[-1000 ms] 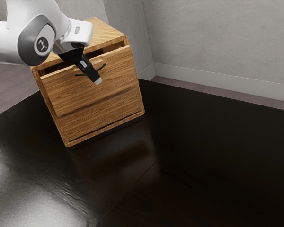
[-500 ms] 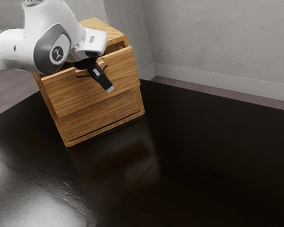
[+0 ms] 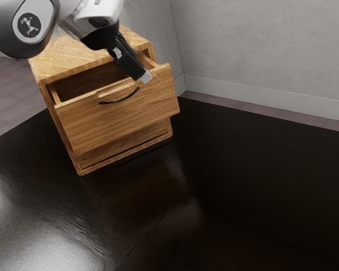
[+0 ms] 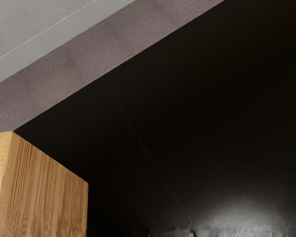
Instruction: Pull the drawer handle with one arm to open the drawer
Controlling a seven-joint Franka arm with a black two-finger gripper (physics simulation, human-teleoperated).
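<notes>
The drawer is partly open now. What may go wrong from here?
1. The gripper is at the top edge of the drawer front, above the handle, not on it; a pull from there may slip off.
2. The cabinet stands free on the glossy table; a hard pull might drag it.

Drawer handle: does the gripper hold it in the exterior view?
No, the gripper is at the top edge of the drawer, apart from the handle.

Drawer [image 3: 124, 113] protruding from cabinet [image 3: 68, 56] on table [image 3: 243, 192]; pincer [image 3: 145, 77] over drawer.
</notes>
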